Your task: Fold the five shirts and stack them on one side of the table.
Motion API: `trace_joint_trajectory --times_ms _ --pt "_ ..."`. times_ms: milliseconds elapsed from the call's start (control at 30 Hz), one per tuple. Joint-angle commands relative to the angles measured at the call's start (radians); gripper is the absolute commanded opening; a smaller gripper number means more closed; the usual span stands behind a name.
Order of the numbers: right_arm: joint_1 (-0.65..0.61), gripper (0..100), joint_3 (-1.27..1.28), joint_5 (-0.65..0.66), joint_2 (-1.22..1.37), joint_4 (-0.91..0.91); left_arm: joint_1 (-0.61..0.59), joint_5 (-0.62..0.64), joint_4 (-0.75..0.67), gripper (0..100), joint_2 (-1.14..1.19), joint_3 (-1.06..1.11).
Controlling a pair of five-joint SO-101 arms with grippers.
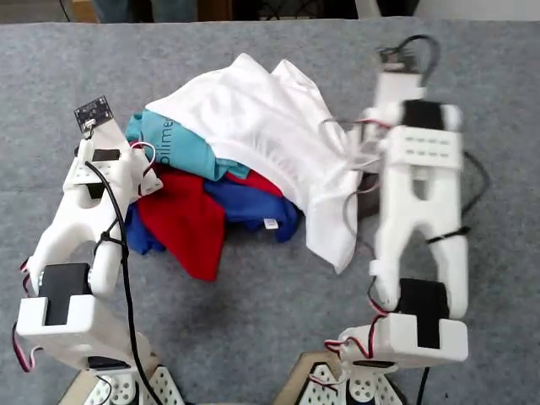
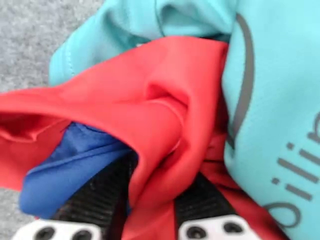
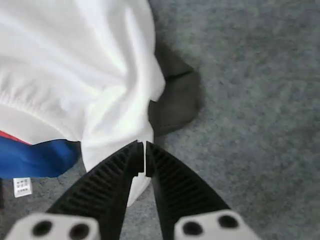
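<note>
Right wrist view: my right claw point(image 3: 144, 149) is shut on nothing above the white shirt point(image 3: 70, 70); my left claw point(image 2: 160, 177) clamps the red shirt point(image 2: 150, 95).

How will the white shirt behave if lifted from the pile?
Probably floppy: the white shirt drapes in soft folds. Likely light. It may drag the blue shirt beneath it.
</note>
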Motion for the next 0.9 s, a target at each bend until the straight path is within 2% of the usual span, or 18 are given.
trace_joint_trajectory --times_ms 0,100,167,300,367,433,500,567,633,733,767,833,867 --pt "0.066 1.3 -0.090 0.054 0.001 0.072 -0.042 -0.009 -0.005 3 0.006 -0.005" --pt "-0.012 1.7 -0.088 0.063 0.012 0.072 -0.042 -0.008 -0.005 3 0.006 -0.005" --pt "-0.089 7.0 -0.071 0.026 0.021 0.020 -0.042 -0.008 -0.002 3 0.006 -0.005" --pt "-0.187 31.6 -0.001 -0.124 0.093 -0.152 -0.042 -0.008 0.002 3 0.006 -0.005" --pt "-0.224 43.3 0.025 -0.117 0.153 -0.222 -0.042 -0.008 0.002 3 0.006 -0.004" --pt "-0.253 49.7 0.035 -0.103 0.226 -0.269 -0.042 -0.008 0.002 3 0.006 -0.005" --pt "-0.264 48.2 0.022 -0.098 0.302 -0.301 -0.042 -0.008 0.002 3 0.006 -0.005" --pt "-0.255 41.0 -0.013 -0.098 0.366 -0.308 -0.042 -0.008 0.002 3 0.006 -0.005" --pt "-0.226 28.3 -0.062 -0.098 0.404 -0.293 -0.042 -0.008 -0.002 3 0.006 -0.005" --pt "-0.186 2.9 -0.174 -0.072 0.415 -0.212 -0.042 -0.008 -0.003 3 0.006 -0.005" --pt "-0.175 1.0 -0.203 -0.044 0.415 -0.178 -0.042 -0.008 -0.003 3 0.006 -0.007" --pt "-0.158 5.0 -0.257 -0.018 0.412 -0.104 -0.042 -0.008 -0.005 3 0.006 -0.007" --pt "-0.147 2.7 -0.282 -0.017 0.409 -0.075 -0.042 -0.008 -0.005 3 0.006 -0.007"
